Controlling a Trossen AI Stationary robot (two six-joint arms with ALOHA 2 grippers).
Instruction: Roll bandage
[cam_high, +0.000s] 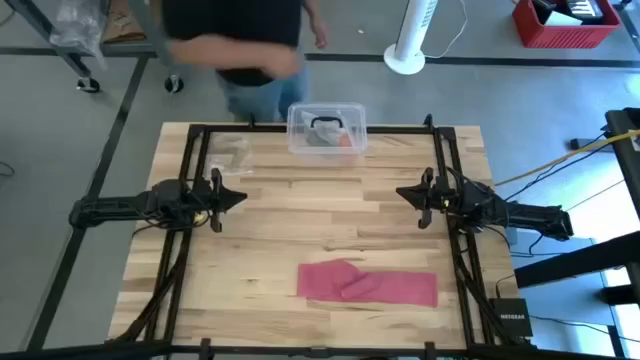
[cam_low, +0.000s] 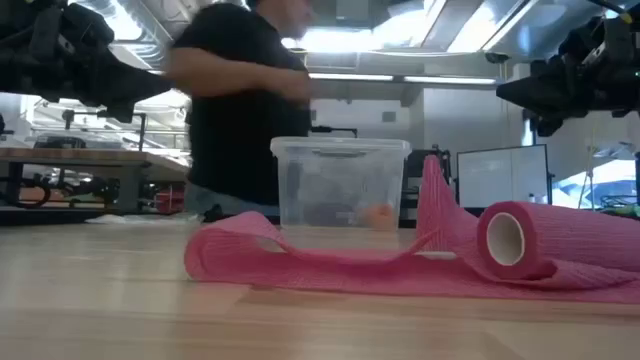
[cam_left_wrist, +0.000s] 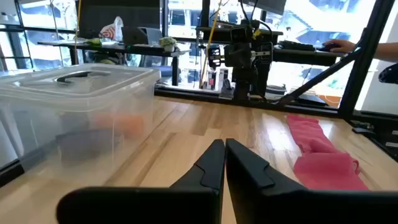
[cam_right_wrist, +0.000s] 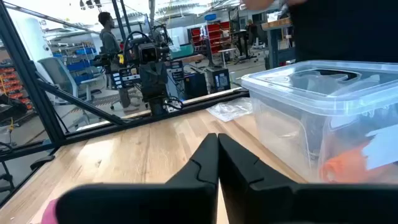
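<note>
High view showed the pink bandage (cam_high: 368, 283) lying flat at six o'clock, nobody holding it. Both grippers, left gripper (cam_high: 238, 198) and right gripper (cam_high: 402, 191), were pinched closed and empty. I think they should open, then grab one end softly.

"NETGEAR" on small black box (cam_high: 511, 321) at table's right edge; no other legible text

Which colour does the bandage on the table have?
The bandage is pink-red, with a fine ribbed weave; the low view shows it best.
</note>
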